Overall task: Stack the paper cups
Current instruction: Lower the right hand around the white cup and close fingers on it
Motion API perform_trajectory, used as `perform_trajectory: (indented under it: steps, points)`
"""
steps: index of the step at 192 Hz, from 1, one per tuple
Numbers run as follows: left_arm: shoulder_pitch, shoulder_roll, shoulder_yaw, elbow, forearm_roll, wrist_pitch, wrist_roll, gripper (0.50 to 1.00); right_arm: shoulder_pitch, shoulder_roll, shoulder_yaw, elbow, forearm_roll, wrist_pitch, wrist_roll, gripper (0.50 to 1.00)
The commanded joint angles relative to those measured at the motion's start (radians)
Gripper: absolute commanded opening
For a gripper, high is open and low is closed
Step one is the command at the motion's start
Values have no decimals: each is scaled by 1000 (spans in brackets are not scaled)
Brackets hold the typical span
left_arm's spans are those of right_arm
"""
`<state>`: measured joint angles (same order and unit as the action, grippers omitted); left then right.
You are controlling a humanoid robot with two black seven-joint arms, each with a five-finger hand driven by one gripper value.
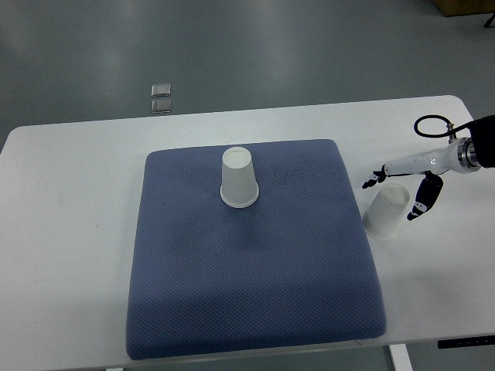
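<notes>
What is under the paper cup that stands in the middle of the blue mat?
The paper cup stands upside down directly on the blue mat. Whether anything is hidden under it cannot be seen, because its wall covers the inside.

right arm [476,151] cut by right edge | tabletop [62,232] front cut off | two floor objects [162,99] too small to identify
</notes>
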<state>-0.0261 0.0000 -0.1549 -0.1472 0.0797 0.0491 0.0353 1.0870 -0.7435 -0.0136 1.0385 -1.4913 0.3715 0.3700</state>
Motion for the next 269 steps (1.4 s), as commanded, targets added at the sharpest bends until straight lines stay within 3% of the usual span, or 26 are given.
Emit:
perform_trajectory:
  steps: [1, 28, 158, 269]
  points:
    - [0, 0, 0, 0, 0, 0, 0, 1000, -9, 3, -5, -3, -3, -29, 0, 905]
    - [0, 0, 0, 0, 0, 0, 0, 1000, -26, 13, -17, -3, -3, -66, -8, 903]
    - [0, 0, 0, 0, 0, 0, 0, 1000, -44, 30, -19, -29, -18, -102, -14, 864]
    - [0, 0, 0, 0, 0, 0, 0, 1000, -56, 44, -19, -29, -23, -98, -3, 729]
